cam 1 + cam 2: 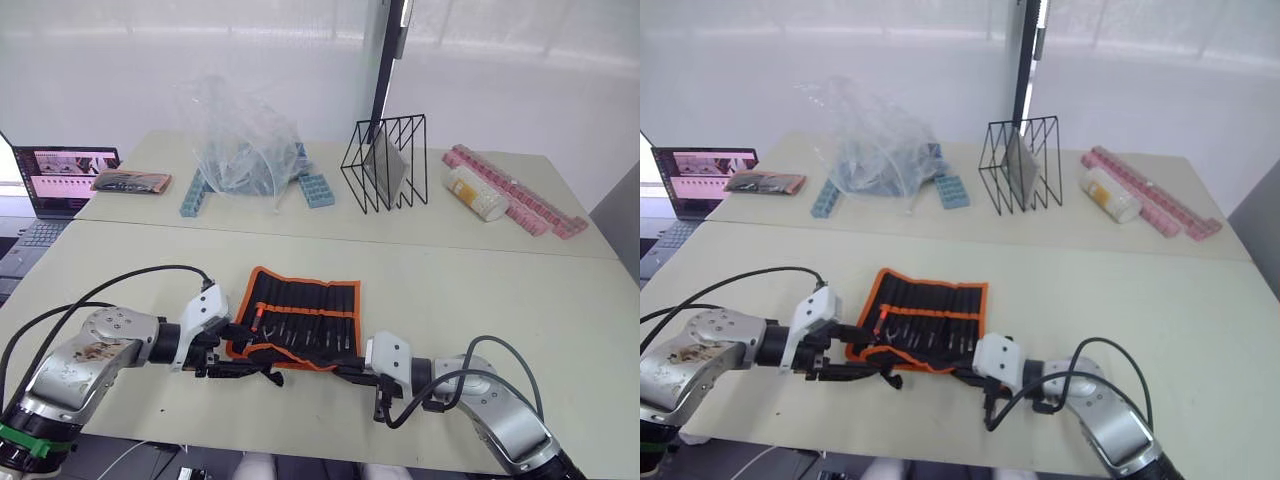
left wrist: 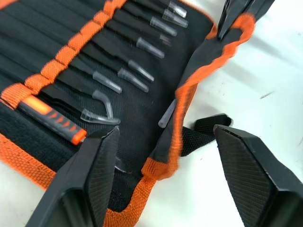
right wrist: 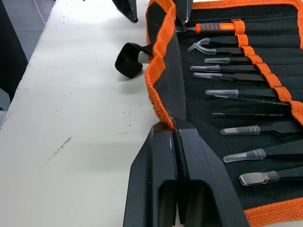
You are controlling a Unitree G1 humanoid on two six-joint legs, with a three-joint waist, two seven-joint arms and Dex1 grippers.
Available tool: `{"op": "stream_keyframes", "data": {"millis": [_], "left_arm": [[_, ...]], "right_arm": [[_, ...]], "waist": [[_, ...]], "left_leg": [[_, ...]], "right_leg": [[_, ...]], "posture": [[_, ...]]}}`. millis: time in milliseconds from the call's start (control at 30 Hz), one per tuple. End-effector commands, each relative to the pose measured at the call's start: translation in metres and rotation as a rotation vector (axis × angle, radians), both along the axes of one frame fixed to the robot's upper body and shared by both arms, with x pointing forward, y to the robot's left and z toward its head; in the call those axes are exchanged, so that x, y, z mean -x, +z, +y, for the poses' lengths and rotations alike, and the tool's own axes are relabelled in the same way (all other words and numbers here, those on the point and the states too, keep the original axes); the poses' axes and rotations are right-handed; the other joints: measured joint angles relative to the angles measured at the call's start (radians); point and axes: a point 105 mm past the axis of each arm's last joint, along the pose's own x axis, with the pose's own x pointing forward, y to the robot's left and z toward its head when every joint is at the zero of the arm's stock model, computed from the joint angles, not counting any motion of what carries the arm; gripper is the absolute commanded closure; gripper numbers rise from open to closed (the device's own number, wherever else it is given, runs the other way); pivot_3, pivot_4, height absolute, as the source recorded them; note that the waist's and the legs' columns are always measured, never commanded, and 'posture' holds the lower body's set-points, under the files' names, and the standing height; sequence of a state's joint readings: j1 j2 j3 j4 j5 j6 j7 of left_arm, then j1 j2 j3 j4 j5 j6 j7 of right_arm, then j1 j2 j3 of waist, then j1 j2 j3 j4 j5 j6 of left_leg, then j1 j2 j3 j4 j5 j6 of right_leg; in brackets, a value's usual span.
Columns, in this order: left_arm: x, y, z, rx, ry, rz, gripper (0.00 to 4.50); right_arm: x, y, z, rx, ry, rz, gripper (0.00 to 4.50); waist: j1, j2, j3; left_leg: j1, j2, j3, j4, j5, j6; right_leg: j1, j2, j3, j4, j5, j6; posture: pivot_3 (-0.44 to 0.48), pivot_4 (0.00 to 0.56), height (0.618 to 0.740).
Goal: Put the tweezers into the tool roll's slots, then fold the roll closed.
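The tool roll (image 1: 300,300), black fabric with orange edging, lies unrolled on the near table. Several black tweezers (image 3: 246,71) with clear tip caps sit in its slots, beside an orange-handled tool (image 3: 215,27). The roll's near edge flap (image 3: 163,71) is lifted and partly folded over. My right gripper (image 3: 176,137) is shut on that orange-trimmed edge at the near right. My left gripper (image 2: 175,161) is open at the near left corner, one finger on each side of the raised flap. The black strap (image 2: 203,130) trails on the table beside that corner.
On the far table stand a black wire rack (image 1: 388,163), a crumpled clear plastic bag (image 1: 240,140), blue trays (image 1: 315,190), pink trays (image 1: 510,190) with a pale cylinder (image 1: 475,193), a flat packet (image 1: 130,182) and a laptop (image 1: 60,175).
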State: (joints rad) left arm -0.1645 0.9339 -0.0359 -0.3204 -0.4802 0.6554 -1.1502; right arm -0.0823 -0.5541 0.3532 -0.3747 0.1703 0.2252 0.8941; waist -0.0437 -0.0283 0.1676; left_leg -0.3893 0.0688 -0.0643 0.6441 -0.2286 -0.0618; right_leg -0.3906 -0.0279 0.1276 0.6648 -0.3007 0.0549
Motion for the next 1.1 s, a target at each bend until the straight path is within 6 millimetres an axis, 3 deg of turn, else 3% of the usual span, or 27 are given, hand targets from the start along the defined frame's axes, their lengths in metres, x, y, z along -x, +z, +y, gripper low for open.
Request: {"op": "stream_keyframes", "data": {"millis": [33, 133, 167, 300, 533, 767, 967, 1100], "left_arm": [[-0.001, 0.004, -0.003, 0.013, -0.017, -0.031, 1.28], [-0.003, 0.002, -0.003, 0.016, -0.007, -0.036, 1.28], [-0.006, 0.002, -0.003, 0.021, 0.002, -0.043, 1.82], [-0.016, 0.002, -0.002, 0.019, 0.033, -0.068, 3.07], [-0.019, 0.001, 0.001, 0.01, 0.029, -0.073, 3.07], [-0.029, 0.006, 0.01, 0.001, 0.086, -0.134, 3.07], [-0.022, 0.026, 0.015, 0.065, 0.058, -0.149, 3.07], [-0.012, 0.034, 0.005, 0.139, -0.005, -0.142, 3.07]], "right_arm": [[-0.001, 0.008, 0.002, -0.019, 0.014, -0.035, 4.5], [-0.001, 0.008, 0.002, -0.021, 0.01, -0.032, 4.5], [-0.002, 0.008, 0.002, -0.025, 0.005, -0.025, 4.5], [-0.01, 0.004, 0.0, -0.018, -0.058, 0.026, 4.5], [-0.031, -0.009, -0.004, 0.017, -0.215, 0.111, 4.5], [-0.033, -0.013, -0.004, 0.039, -0.239, 0.143, 4.5], [-0.032, -0.016, -0.008, 0.059, -0.258, 0.155, 4.5], [-0.032, -0.017, -0.009, 0.062, -0.265, 0.161, 4.5]], "waist": [[0.0, 0.0, 0.0], [0.0, 0.0, 0.0], [0.0, 0.0, 0.0], [0.0, 0.0, 0.0], [-0.001, 0.0, 0.0], [-0.001, 0.0, 0.0], [-0.002, 0.0, 0.0], [-0.002, 0.0, 0.0]], "left_leg": [[0.0, 0.0, 0.0, 0.0, 0.0, 0.0], [0.0, 0.0, 0.0, 0.0, 0.0, 0.0], [0.0, 0.0, 0.0, 0.0, 0.0, 0.0], [0.0, 0.0, 0.0, 0.0, 0.0, 0.0], [0.0, 0.0, 0.0, 0.0, 0.0, 0.0], [0.001, 0.0, 0.0, 0.0, 0.0, 0.0], [0.001, 0.0, 0.0, 0.0, 0.0, 0.0], [0.001, 0.0, 0.0, 0.0, 0.0, 0.0]], "right_leg": [[0.0, 0.0, 0.0, 0.0, 0.0, 0.0], [0.0, 0.0, 0.0, 0.0, 0.0, 0.0], [0.0, 0.0, 0.0, 0.0, 0.0, 0.0], [0.0, 0.0, 0.0, 0.0, 0.0, 0.0], [0.0, 0.0, 0.0, 0.0, 0.0, 0.0], [0.0, 0.0, 0.0, 0.0, 0.0, 0.0], [0.0, 0.0, 0.0, 0.0, 0.0, 0.0], [0.0, 0.0, 0.0, 0.0, 0.0, 0.0]], "posture": [[0.0, 0.15, 0.72], [0.0, 0.15, 0.72], [0.0, 0.15, 0.72], [0.0, 0.15, 0.72], [0.0, 0.15, 0.72], [0.0, 0.15, 0.72], [0.0, 0.15, 0.72], [0.0, 0.15, 0.72]]}}
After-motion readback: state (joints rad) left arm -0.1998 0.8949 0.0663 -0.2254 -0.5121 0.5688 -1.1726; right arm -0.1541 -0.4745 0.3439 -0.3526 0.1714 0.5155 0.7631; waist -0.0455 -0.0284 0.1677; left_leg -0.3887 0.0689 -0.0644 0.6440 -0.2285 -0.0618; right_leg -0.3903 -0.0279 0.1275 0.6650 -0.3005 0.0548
